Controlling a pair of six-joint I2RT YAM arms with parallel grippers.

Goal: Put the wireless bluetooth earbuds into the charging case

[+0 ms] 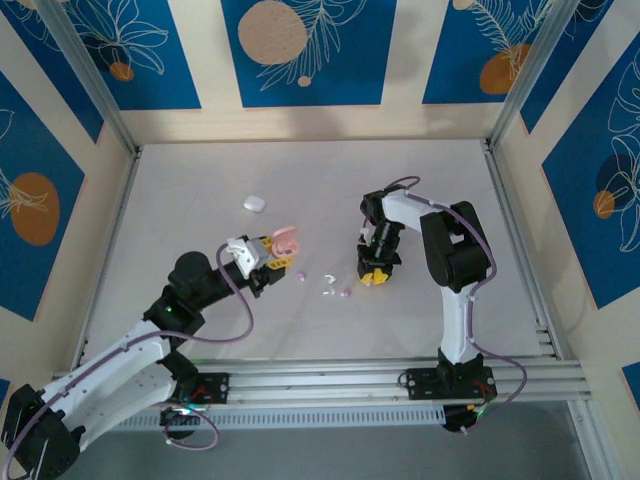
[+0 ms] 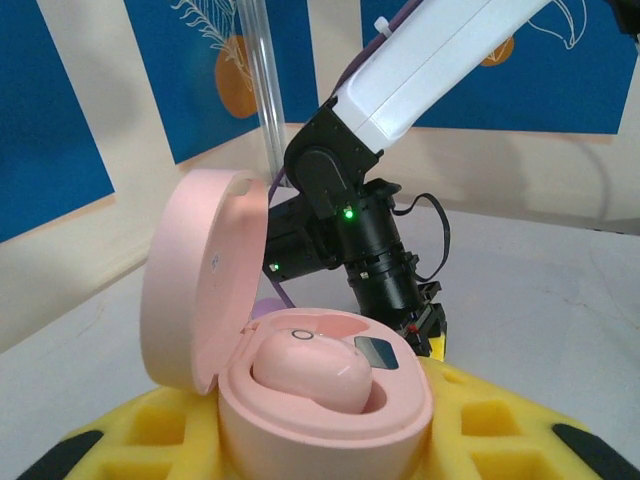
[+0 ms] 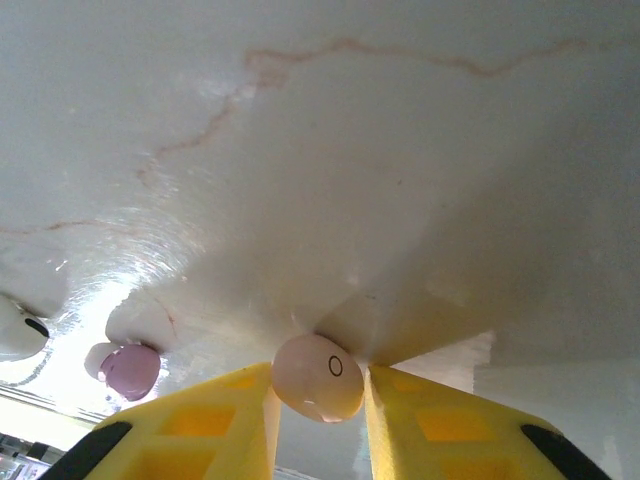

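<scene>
My left gripper [image 1: 268, 256] is shut on a pink charging case [image 2: 330, 425], which sits between its yellow pads [image 2: 505, 420]. The lid [image 2: 200, 270] stands open, and one pink earbud [image 2: 315, 368] lies in the case's well. Over at the table's middle right, my right gripper [image 3: 320, 400] points down at the tabletop. Another pink earbud [image 3: 315, 377] rests on the table between its yellow fingertips [image 3: 420, 425], which stand slightly apart and close on both sides of it. From above, the case [image 1: 285, 241] sits left of the right gripper [image 1: 373, 275].
Loose buds lie on the table between the arms: a purple one [image 1: 303, 275], a white one [image 1: 328, 279] and another [image 1: 346, 293]. A purple bud [image 3: 128, 368] and a white bud [image 3: 18, 335] lie left of my right fingers. A shut white case [image 1: 254, 202] sits farther back.
</scene>
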